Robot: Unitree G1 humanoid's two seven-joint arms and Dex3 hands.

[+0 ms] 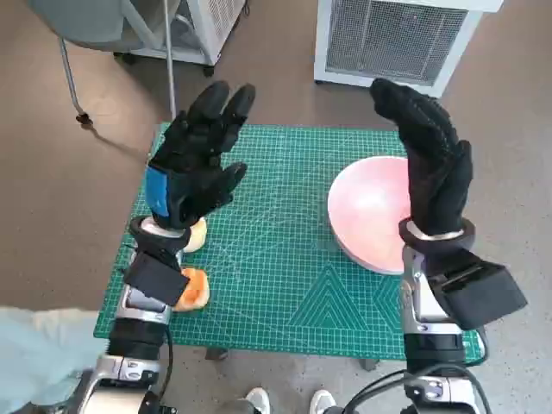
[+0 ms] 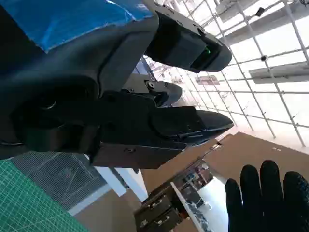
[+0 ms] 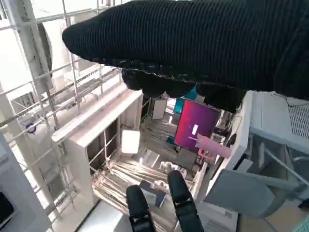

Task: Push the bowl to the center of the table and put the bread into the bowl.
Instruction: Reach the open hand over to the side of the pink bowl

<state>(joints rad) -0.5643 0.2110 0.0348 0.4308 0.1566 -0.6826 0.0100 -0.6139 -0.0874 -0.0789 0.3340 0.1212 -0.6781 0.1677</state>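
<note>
- Both forearms rose from the near edge of the surface [image 1: 285, 285], which carried a green cutting mat; each hand was lifted clear of it.
- Left hand [image 1: 194, 159]: black, blue tape on its back, raised above the left part of the surface, fingers spread apart and holding nothing. The left wrist view showed its fingers [image 2: 193, 123] extended against a ceiling grid, nothing between them.
- Right hand [image 1: 431, 159]: black knitted glove, raised over the far right part of the surface above the bowl, fingers extended and slightly apart, holding nothing.
- Bowl [image 1: 371, 216]: pink, shallow, upright, sitting toward the right edge of the surface, partly hidden by the right hand and wrist. Judged not yet at the center.
- Bread [image 1: 191, 289]: orange-brown piece near the left near corner, partly hidden beneath the left forearm. A paler piece [image 1: 197, 235] showed just beyond it; whether it was part of the same item could not be told.
- Risk, bowl: it lay close to the right edge. A push begun from its inner side, or a glancing touch on the rim, could send it toward that edge or tip it.
- Risk, bread: the left forearm hung directly over it near the corner. A careless descent could knock it off the near or left edge.
- Risk, grasp: the forearm partly hid the bread, so closing on it could miss.
</note>
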